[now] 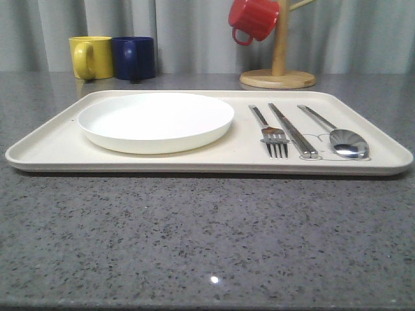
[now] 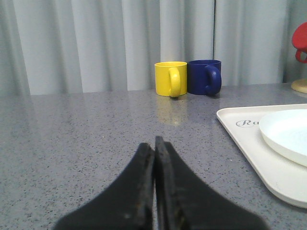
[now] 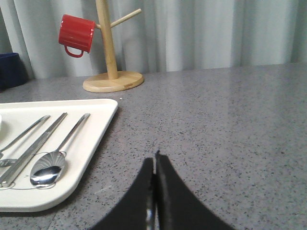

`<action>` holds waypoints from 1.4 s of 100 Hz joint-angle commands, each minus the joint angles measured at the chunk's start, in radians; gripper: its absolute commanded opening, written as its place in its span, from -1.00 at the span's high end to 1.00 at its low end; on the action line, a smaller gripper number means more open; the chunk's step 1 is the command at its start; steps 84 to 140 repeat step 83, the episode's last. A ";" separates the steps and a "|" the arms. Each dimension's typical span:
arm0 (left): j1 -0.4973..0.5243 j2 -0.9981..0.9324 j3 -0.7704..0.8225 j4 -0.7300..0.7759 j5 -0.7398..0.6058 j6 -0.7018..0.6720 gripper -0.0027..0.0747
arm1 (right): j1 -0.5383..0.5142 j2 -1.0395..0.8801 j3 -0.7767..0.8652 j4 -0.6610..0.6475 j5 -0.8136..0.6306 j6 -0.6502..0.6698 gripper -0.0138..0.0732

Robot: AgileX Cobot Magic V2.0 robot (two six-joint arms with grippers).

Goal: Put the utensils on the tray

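The cream tray lies across the grey table. On its right part rest three silver utensils side by side: a fork, a pair of chopsticks and a spoon. In the right wrist view the spoon, chopsticks and fork lie on the tray, and my right gripper hovers shut and empty over bare table beside the tray's edge. My left gripper is shut with nothing in it, over bare table off the tray's other end.
A round white plate sits on the tray's left half. Behind the tray stand a yellow mug and a dark blue mug. At the back right a wooden mug tree holds a red mug.
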 commanded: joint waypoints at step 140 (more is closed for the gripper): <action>0.000 -0.034 0.042 -0.021 -0.090 -0.009 0.98 | -0.008 -0.021 -0.018 -0.005 -0.084 -0.002 0.84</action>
